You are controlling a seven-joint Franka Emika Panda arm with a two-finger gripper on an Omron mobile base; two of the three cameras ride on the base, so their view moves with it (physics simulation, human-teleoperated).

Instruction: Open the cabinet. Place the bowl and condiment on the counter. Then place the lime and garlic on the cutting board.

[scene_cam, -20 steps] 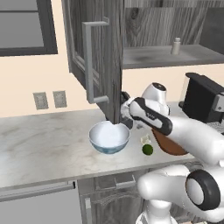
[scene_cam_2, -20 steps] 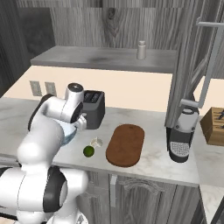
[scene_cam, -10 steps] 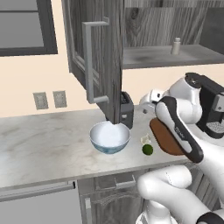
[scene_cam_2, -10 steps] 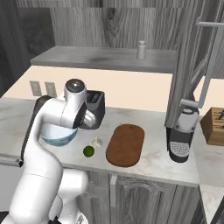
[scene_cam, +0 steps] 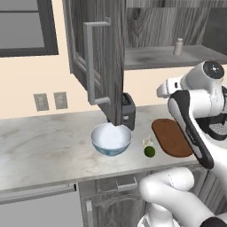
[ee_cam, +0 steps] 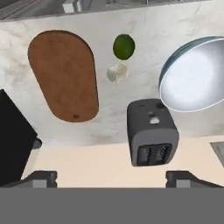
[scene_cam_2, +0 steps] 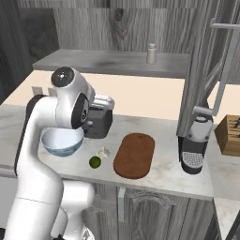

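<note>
On the counter (ee_cam: 109, 118) the garlic (ee_cam: 117, 73) is seen clearly from the hand; the gripper (ee_cam: 111, 178) is spread wide, empty.

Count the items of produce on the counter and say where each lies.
2. The lime and the garlic lie side by side on the counter, between the cutting board and the bowl.

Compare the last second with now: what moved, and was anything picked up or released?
The arm has lifted up and away from the bowl, its gripper open and empty above the counter. Nothing was picked up. Bowl, lime, garlic, cutting board and the condiment on the cabinet shelf stayed put.
</note>
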